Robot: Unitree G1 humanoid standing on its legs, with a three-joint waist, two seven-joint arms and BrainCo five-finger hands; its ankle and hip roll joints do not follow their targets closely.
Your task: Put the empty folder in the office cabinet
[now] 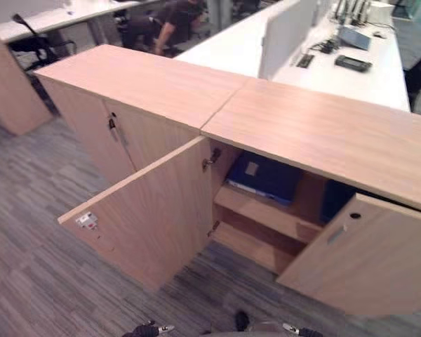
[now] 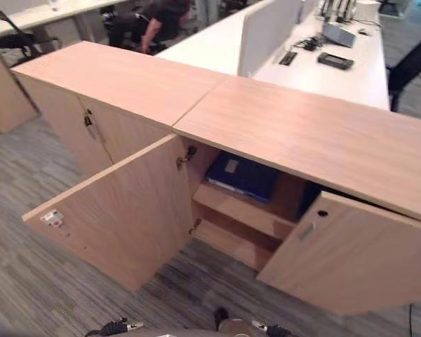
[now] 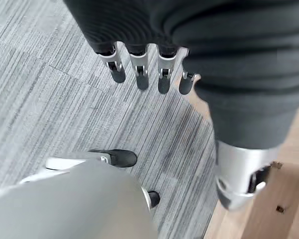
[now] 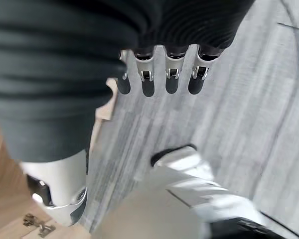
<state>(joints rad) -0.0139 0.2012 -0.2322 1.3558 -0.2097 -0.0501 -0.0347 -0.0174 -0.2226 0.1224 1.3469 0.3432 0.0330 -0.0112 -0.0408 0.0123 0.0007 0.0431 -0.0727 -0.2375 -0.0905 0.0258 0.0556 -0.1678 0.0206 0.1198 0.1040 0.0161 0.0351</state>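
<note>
A blue folder point(image 1: 263, 175) lies flat on the upper shelf inside the light wood office cabinet point(image 1: 323, 133). The cabinet's left door point(image 1: 147, 217) swings wide toward me and its right door point(image 1: 372, 260) stands partly open. A second dark blue thing point(image 1: 337, 200) shows behind the right door, mostly hidden. My left hand point(image 3: 139, 74) hangs over the grey carpet, open, fingers relaxed and holding nothing. My right hand point(image 4: 172, 79) hangs the same way, open and holding nothing, beside a wooden door edge.
A matching cabinet point(image 1: 126, 84) with its doors closed joins on the left. Behind stand white desks point(image 1: 365, 70) with a divider panel and devices. A person point(image 1: 172, 21) sits at the far back near a black chair point(image 1: 38, 42). Grey carpet point(image 1: 28, 232) spreads in front.
</note>
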